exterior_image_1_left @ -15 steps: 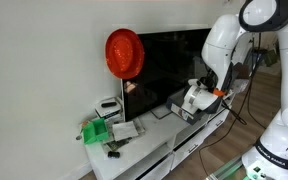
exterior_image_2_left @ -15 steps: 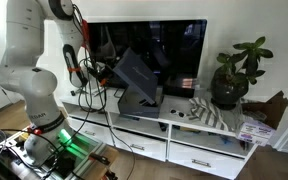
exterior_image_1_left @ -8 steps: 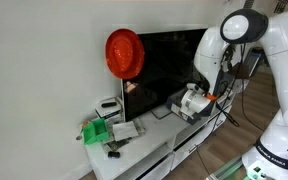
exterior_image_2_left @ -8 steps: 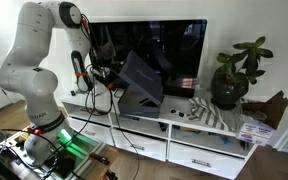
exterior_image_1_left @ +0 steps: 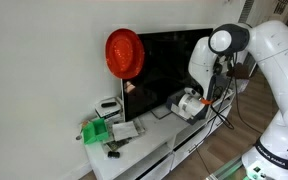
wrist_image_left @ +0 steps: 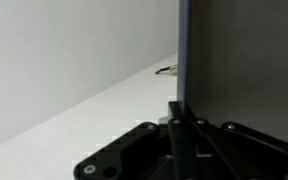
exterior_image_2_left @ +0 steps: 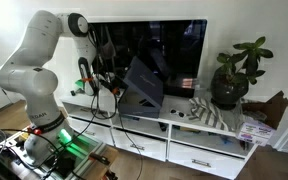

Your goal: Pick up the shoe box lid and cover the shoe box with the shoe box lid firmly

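Note:
My gripper (wrist_image_left: 174,128) is shut on the edge of the shoe box lid (wrist_image_left: 244,70), which fills the right half of the wrist view as a dark grey upright panel. In an exterior view the lid (exterior_image_2_left: 144,78) hangs tilted just above the low dark shoe box (exterior_image_2_left: 139,104) on the white TV stand, with the gripper (exterior_image_2_left: 111,86) at the lid's left edge. In another exterior view the gripper (exterior_image_1_left: 189,102) sits low over the box (exterior_image_1_left: 181,112) in front of the TV. Whether the lid touches the box is unclear.
A black TV (exterior_image_1_left: 164,65) with a red round hat (exterior_image_1_left: 125,52) on its corner stands behind. A small green box (exterior_image_1_left: 97,131) and a white device (exterior_image_1_left: 109,105) lie at the stand's far end. A potted plant (exterior_image_2_left: 234,75), striped cloth (exterior_image_2_left: 210,113) and cables (exterior_image_2_left: 94,95) are nearby.
The arm's elbow has swung over towards the TV. The gripper and the lid have shifted slightly sideways and down towards the box, with the lid still held.

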